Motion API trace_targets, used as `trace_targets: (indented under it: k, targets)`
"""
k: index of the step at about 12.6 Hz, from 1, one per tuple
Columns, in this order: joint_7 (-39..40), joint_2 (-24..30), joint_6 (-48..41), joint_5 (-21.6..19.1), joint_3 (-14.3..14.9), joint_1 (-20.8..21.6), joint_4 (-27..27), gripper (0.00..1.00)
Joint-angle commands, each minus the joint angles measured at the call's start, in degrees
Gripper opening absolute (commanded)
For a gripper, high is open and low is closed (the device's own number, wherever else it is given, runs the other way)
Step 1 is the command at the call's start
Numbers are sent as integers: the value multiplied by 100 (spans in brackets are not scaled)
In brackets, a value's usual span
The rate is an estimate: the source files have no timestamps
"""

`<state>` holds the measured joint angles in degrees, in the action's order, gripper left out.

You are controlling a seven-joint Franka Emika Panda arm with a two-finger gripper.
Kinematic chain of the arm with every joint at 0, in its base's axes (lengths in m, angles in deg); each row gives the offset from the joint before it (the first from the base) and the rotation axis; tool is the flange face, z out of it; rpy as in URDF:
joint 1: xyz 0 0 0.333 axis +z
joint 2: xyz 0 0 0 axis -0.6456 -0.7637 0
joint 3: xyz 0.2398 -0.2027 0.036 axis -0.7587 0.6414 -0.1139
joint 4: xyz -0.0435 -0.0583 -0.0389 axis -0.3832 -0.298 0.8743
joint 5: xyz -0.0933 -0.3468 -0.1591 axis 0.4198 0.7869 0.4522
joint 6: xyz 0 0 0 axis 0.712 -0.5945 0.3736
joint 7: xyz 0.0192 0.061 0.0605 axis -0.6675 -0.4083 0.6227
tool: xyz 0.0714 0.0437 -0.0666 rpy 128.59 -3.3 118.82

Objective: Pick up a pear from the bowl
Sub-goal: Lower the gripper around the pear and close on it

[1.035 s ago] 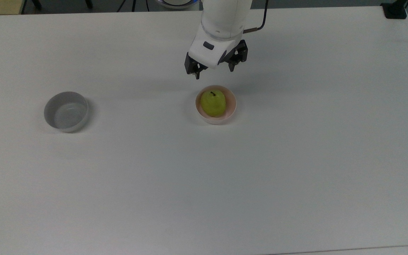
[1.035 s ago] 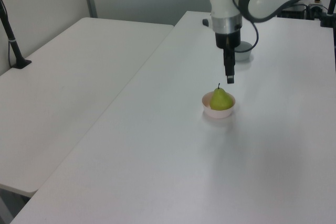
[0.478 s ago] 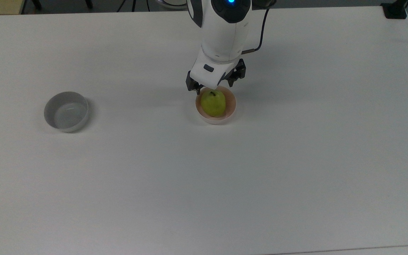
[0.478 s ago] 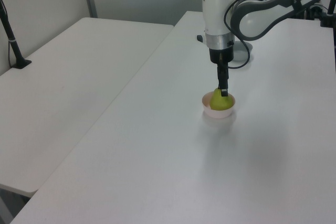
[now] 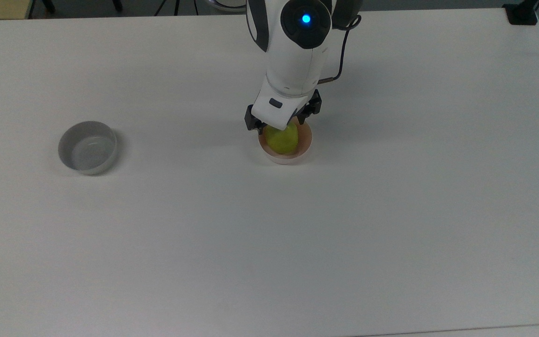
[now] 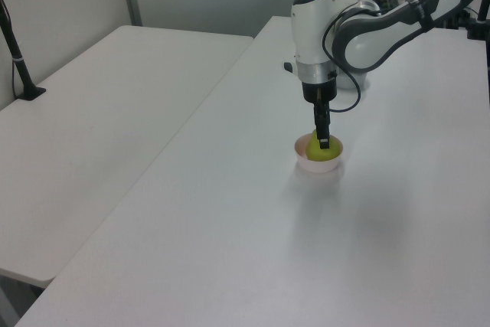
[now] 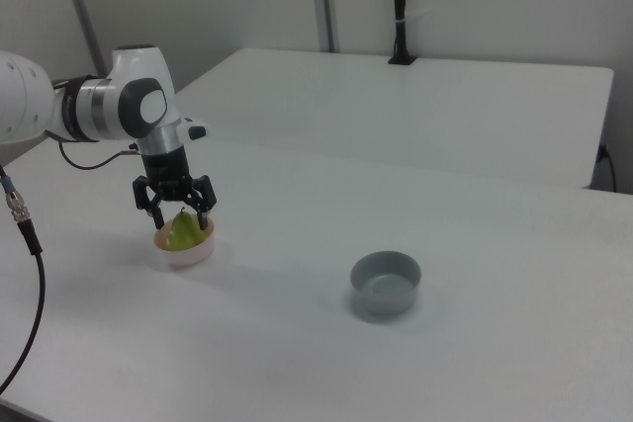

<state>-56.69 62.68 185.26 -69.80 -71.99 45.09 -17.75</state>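
- The small yellow-green pear point(image 5: 282, 140) sits in the round pale pink bowl point(image 5: 303, 149) on the white table point(image 5: 391, 210).
- The black two-finger gripper point(image 7: 176, 217) is spread open, fingers point(image 7: 204, 207) straddling the pear (not clamped).
- A round grey bowl point(image 5: 87, 147) stands well apart.

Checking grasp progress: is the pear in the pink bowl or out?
In. The pear sits inside the pink bowl, with the open tool straddling its top.
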Motion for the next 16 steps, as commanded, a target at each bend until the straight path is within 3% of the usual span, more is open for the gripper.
trace_targets:
  k: [1, 5, 7, 10, 13, 16]
  targets:
    - [-355, -84, 228, 360, 50, 118, -107, 92]
    - [-365, -128, 271, 370, 59, 162, -107, 89]
    - [-365, -128, 298, 370, 50, 180, -107, 80]
    - [-365, -172, 307, 378, 50, 189, -107, 59]
    - [-365, -172, 298, 378, 50, 189, -107, 28]
    - [-356, -146, 246, 378, 50, 189, -98, 18]
